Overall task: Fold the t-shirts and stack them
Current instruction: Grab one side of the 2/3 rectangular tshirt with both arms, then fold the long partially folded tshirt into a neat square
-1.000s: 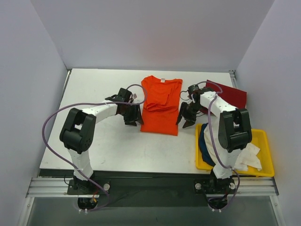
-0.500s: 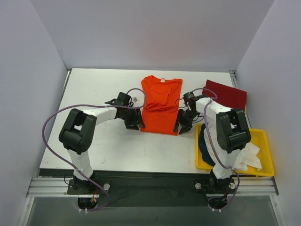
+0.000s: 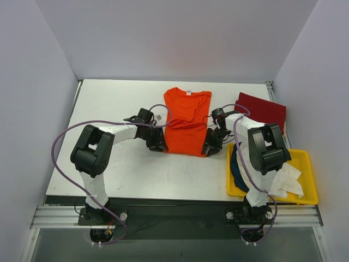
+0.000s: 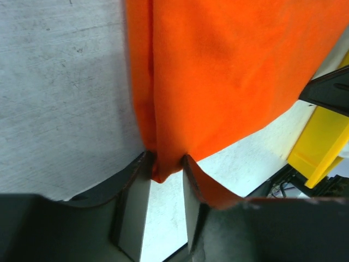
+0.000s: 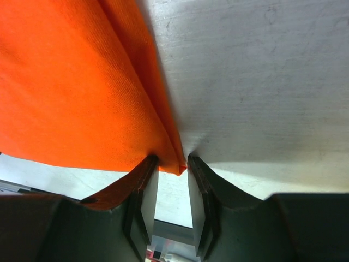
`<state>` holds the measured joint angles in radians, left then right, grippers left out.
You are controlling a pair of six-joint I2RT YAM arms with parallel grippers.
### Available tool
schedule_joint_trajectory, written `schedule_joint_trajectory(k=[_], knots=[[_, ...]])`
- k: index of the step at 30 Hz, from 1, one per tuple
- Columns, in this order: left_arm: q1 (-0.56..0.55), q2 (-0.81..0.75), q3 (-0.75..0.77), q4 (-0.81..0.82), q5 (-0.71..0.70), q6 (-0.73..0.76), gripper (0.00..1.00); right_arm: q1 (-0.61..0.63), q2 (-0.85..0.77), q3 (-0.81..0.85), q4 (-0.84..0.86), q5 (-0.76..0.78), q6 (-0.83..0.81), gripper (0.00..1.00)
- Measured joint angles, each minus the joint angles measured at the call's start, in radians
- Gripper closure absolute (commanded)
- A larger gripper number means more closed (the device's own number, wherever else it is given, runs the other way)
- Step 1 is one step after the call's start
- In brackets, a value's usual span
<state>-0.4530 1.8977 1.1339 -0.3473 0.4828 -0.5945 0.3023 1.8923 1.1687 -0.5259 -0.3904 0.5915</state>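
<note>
Orange shirt [image 3: 186, 121]: bright, plain, no print. Red shirt [image 3: 264, 109], far right corner of counter [image 3: 109, 103]: dark, plain. Counter: pale grey, faint scuff marks. Bin [image 3: 307, 161], near right corner: yellow, holding a navy shirt [image 3: 235, 162] and a white shirt [image 3: 289, 180]. Left arm [image 3: 117, 131] and right arm [image 3: 246, 123]: white shells, black joints. Cables [image 3: 57, 144]: purple. Left claw [image 4: 166, 164] and right claw [image 5: 172, 164]: black.

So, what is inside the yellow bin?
The yellow bin holds a navy cloth and a white cloth. The right arm covers its middle; anything beneath them is hidden.
</note>
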Motion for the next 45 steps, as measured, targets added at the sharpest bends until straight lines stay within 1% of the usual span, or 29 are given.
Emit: schedule_joint_trajectory(k=[1, 2, 3, 4, 5, 6, 13, 18, 29, 37, 45], knots=[[-0.002, 0.003, 0.0, 0.0, 0.001, 0.0, 0.68, 0.0, 0.001, 0.0, 0.0, 0.0, 0.001, 0.76], [-0.003, 0.008, 0.0, -0.001, 0.0, -0.001, 0.72, 0.0, 0.002, 0.0, 0.0, 0.0, 0.002, 0.83], [-0.004, 0.014, 0.0, 0.0, 0.005, -0.003, 0.83, 0.0, 0.004, 0.0, 0.0, -0.001, 0.002, 0.87], [-0.004, 0.018, 0.001, 0.0, 0.007, -0.005, 0.89, 0.0, 0.006, 0.001, 0.002, -0.002, 0.003, 0.91], [-0.004, 0.022, 0.002, 0.0, 0.006, -0.004, 0.96, 0.0, 0.01, 0.001, 0.002, -0.007, 0.005, 1.0], [-0.005, 0.024, 0.003, 0.0, 0.01, -0.004, 1.0, 0.0, 0.013, 0.002, 0.002, -0.013, 0.004, 1.0], [-0.005, 0.028, 0.02, -0.019, 0.001, 0.005, 1.0, -0.001, 0.014, 0.004, 0.002, -0.027, 0.007, 1.0], [-0.005, 0.015, 0.059, -0.061, -0.009, 0.01, 1.0, -0.002, -0.005, 0.023, -0.024, -0.031, 0.007, 1.0], [0.005, -0.164, 0.1, -0.14, -0.026, 0.012, 1.0, -0.002, -0.219, 0.087, -0.122, -0.046, 0.014, 1.0], [0.005, -0.238, 0.101, -0.297, -0.025, 0.019, 1.0, 0.016, -0.296, 0.09, -0.217, -0.056, 0.019, 1.0], [0.005, -0.41, 0.101, -0.48, -0.031, 0.062, 1.0, 0.1, -0.436, 0.075, -0.306, -0.059, 0.056, 1.0]])
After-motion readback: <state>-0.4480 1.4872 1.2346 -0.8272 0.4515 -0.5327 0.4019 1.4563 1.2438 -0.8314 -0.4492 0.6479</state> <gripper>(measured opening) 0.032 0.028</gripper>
